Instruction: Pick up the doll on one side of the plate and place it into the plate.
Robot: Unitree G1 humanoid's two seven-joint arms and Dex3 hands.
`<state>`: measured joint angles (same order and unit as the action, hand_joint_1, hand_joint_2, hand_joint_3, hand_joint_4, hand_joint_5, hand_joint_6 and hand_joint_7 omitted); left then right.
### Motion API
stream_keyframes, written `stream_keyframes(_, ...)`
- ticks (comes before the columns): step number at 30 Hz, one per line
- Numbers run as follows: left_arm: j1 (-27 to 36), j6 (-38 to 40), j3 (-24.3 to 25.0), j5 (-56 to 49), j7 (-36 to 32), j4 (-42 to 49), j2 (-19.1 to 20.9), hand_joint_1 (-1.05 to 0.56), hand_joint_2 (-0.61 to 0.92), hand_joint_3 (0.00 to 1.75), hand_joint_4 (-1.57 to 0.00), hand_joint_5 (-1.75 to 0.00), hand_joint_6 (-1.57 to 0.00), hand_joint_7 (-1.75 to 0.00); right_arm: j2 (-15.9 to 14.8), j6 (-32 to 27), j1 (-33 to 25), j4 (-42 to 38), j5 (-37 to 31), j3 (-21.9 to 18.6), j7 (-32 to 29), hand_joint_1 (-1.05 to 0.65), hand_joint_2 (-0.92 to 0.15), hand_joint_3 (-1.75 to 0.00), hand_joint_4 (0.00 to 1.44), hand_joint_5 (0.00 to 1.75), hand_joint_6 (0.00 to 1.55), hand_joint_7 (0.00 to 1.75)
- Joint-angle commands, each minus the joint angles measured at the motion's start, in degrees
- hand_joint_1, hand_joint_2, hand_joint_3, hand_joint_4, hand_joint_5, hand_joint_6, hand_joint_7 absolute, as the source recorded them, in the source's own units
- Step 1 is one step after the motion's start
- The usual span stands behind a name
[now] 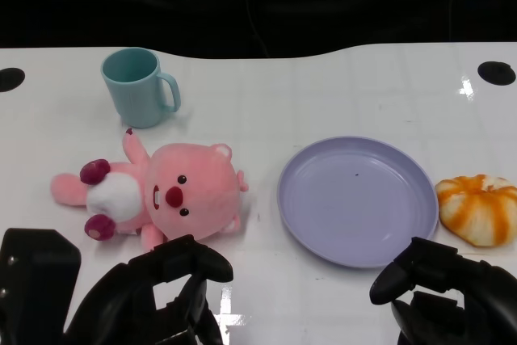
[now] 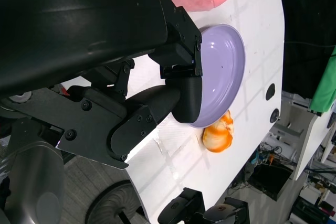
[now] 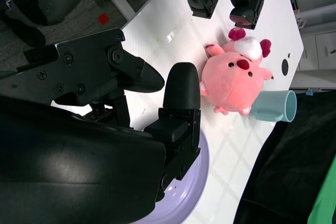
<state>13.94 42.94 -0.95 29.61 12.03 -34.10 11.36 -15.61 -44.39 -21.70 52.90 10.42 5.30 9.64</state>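
Nothing of the task is done yet, as far as the pictures show: the pink doll [image 1: 161,195] lies on its back on the white tabletop [image 1: 323,94], well apart from the inside of the plate and untouched by either hand. Starting at the left, the left hand [image 1: 161,296] sits low at the near edge, and its fingers [image 1: 198,260] are nearly closed with nothing visible between them; the doll lies just beyond those fingertips, near but not touching, its head closest to them. Farther off past the doll, away from the fingers, stands a teal mug [image 1: 139,86]. To the right of the doll, the lilac plate [image 1: 358,199] rests bare, between the two hands' reach. The right hand [image 1: 448,288] waits at the near edge just short of the plate's rim; its fingers seem loosely curled and hold nothing, though so little of them shows that I cannot tell whether they are spread or closed. Just beside the plate, beyond the right hand's fingers, lies an orange-and-white bun toy [image 1: 478,209]. Still to do: closing on the doll, lifting it, carrying it over, and releasing it in the plate.
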Motion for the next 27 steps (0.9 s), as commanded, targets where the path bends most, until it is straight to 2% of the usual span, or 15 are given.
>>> stream_keyframes(1,-0.5,0.1,0.1,-0.7,-0.7,-0.3,0.3,-0.26,0.63,1.05,-0.72,-1.75,-0.6,-1.66,-1.0,1.3,-0.4,-0.5,-0.6,0.2,0.4,-0.14,-0.79,-0.83,0.52,1.74,0.47,1.45)
stream_keyframes(27,-0.2,-0.8,0.8,-0.2,-0.1,0.0,1.0,-0.26,0.64,1.04,-0.71,-1.75,-0.59,-1.65,-0.8,1.8,-0.8,0.0,-0.8,0.9,0.4,-0.16,-0.78,-0.83,0.52,1.74,0.48,1.44)
